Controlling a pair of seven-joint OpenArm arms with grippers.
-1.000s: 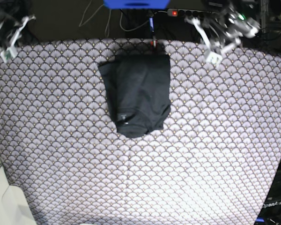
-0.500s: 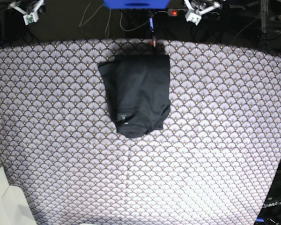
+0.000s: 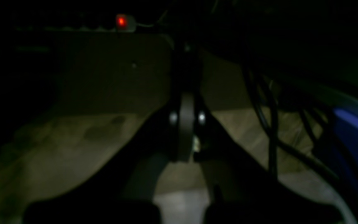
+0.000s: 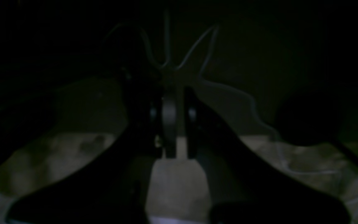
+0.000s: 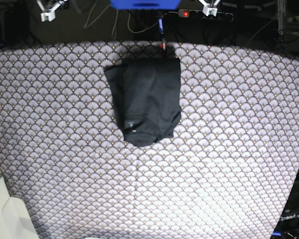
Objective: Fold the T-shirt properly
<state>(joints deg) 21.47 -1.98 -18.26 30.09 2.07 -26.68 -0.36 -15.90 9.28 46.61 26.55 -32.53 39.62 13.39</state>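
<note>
The T-shirt (image 5: 147, 99) lies folded into a compact dark rectangle near the far middle of the patterned tablecloth (image 5: 214, 149), its collar end rounded toward me. Neither gripper touches it. My left gripper (image 5: 209, 9) hangs beyond the table's far edge at the top right of the base view, shut and empty. My right gripper (image 5: 47, 11) sits at the top left, also past the edge. Both wrist views are very dark: the left gripper (image 3: 186, 124) and the right gripper (image 4: 169, 124) show jaws together over dim floor, holding nothing.
A power strip with a red light (image 5: 185, 13) and loose cables run behind the far edge, beside a blue object (image 5: 144, 4). A black box (image 5: 291, 216) stands at the lower right, a white surface (image 5: 5, 219) at the lower left.
Both grippers have drawn back from the table's far corners to the top edge of the base view. The folded T-shirt has not moved.
</note>
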